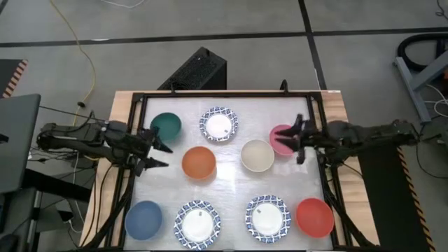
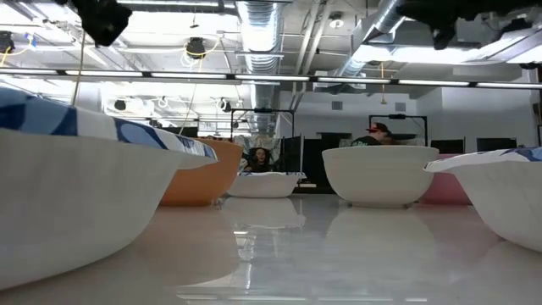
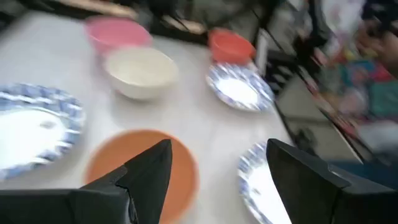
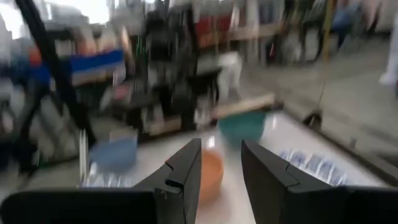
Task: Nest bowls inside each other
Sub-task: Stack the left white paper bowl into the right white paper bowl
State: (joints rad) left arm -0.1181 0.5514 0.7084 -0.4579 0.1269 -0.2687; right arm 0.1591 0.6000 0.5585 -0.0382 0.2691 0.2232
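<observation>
The right gripper (image 1: 292,142), jaws part open and empty, hovers over the pink bowl (image 1: 281,138) near the surface's right edge; the left gripper (image 1: 159,155), jaws wide and empty, faces the orange bowl (image 1: 199,162).

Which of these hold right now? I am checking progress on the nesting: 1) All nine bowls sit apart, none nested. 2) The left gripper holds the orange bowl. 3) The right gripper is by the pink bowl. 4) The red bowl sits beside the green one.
1) True: no bowl sits inside another.
2) False: the left gripper is open and empty, beside the orange bowl.
3) True: the right gripper is at the pink bowl.
4) False: the red bowl and the green bowl sit at opposite corners.
</observation>
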